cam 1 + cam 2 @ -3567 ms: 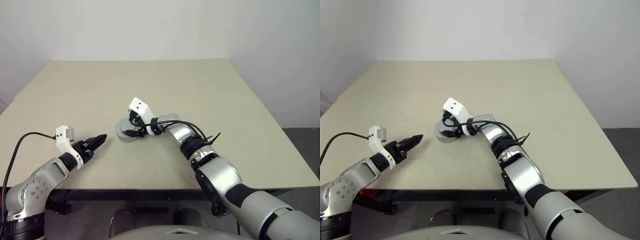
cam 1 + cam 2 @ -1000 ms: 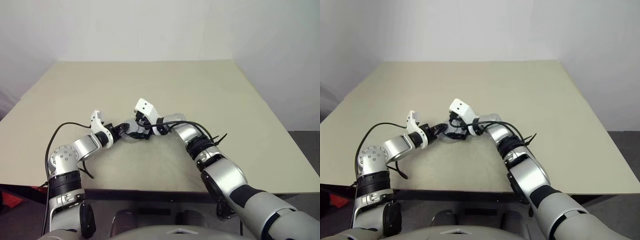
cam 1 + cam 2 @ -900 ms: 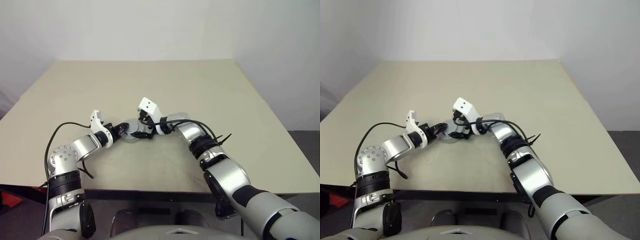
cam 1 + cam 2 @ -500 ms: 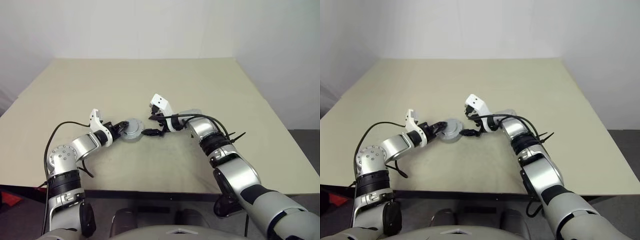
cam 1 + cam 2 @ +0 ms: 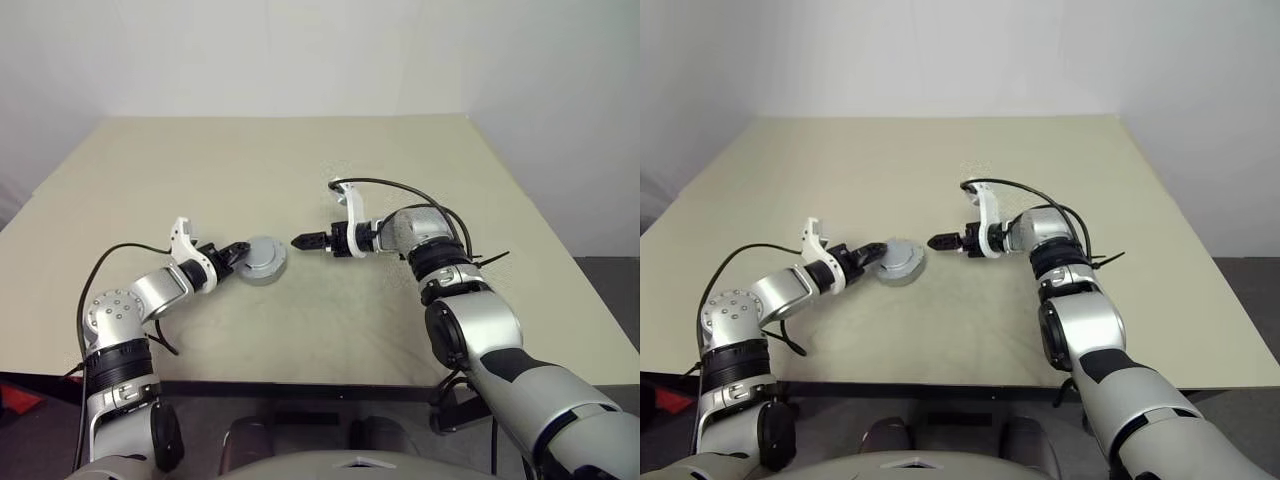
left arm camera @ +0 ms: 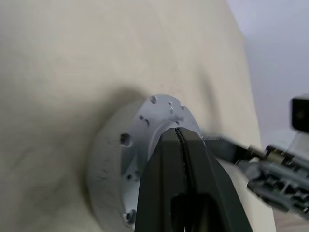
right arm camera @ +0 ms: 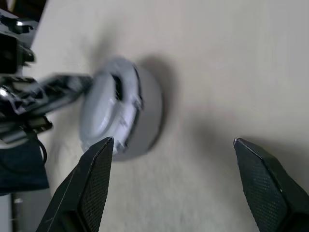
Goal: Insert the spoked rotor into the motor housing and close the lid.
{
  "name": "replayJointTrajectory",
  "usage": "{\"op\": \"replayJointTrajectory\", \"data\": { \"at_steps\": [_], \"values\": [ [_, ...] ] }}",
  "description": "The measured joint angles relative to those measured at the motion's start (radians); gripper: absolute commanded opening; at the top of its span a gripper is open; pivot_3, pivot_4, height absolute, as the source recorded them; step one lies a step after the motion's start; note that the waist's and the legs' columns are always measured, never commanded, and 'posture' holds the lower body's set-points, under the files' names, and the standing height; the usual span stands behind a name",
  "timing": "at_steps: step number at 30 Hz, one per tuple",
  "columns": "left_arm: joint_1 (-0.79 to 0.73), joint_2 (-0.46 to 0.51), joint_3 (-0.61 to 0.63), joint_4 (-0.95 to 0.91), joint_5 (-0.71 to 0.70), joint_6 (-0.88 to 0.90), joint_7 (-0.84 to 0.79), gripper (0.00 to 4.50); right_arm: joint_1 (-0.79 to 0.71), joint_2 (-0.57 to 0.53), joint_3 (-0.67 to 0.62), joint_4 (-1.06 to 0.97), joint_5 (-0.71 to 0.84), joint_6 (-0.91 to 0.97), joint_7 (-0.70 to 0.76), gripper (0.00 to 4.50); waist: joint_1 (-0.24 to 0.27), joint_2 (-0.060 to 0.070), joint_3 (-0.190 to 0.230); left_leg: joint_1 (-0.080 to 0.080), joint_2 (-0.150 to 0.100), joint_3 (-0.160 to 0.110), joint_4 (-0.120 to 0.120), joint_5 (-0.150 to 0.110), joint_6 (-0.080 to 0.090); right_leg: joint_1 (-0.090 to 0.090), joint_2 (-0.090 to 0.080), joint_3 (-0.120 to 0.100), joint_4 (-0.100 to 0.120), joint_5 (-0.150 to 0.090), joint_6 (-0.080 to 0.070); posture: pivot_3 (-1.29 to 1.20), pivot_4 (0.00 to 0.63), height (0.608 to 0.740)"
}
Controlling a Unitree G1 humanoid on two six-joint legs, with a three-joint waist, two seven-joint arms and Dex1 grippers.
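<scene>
The left pincer point(image 5: 236, 251) has its two black fingers pressed together, their tips resting on the top of the lid point(image 5: 262, 259), near its edge on the robot's left. The pale grey lid sits on the round motor housing point(image 7: 145, 121), low and left of centre on the beige desk point(image 5: 300, 170). Just to the right, close to the housing but not touching it, the right pincer point(image 7: 174, 145) points at it with its fingers spread wide apart, holding nothing.
</scene>
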Motion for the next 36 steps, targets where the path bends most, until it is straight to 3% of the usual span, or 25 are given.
{"op": "replayJointTrajectory", "data": {
  "at_steps": [13,23,36],
  "values": [
    [0.005,0.021,0.01,0.018,0.006,0.004,0.004,0.0,0.04,0.061,-0.057,-0.101,0.052,0.098,-0.12,4.48,-0.001,-0.001,0.0,0.001,0.002,0.0,0.0,0.001,-0.002,0.0,0.002,0.0,0.001,0.0,0.0,0.0,0.0,0.74],
    [0.012,0.024,0.023,0.017,0.002,0.004,0.004,0.0,0.062,0.171,-0.13,-0.141,0.135,0.221,-0.213,4.48,0.001,-0.001,0.0,0.001,0.002,0.0,0.0,0.002,-0.003,0.0,0.002,0.0,0.001,0.0,0.0,0.0,0.0,0.74],
    [0.024,0.027,0.027,0.009,0.003,0.004,0.008,0.0,0.004,0.236,-0.275,0.034,0.181,0.005,-0.393,4.48,0.002,-0.001,0.0,0.001,0.002,0.0,0.0,0.004,-0.006,0.0,0.002,0.0,0.003,0.0,0.0,0.0,0.0,0.74]
  ]
}}
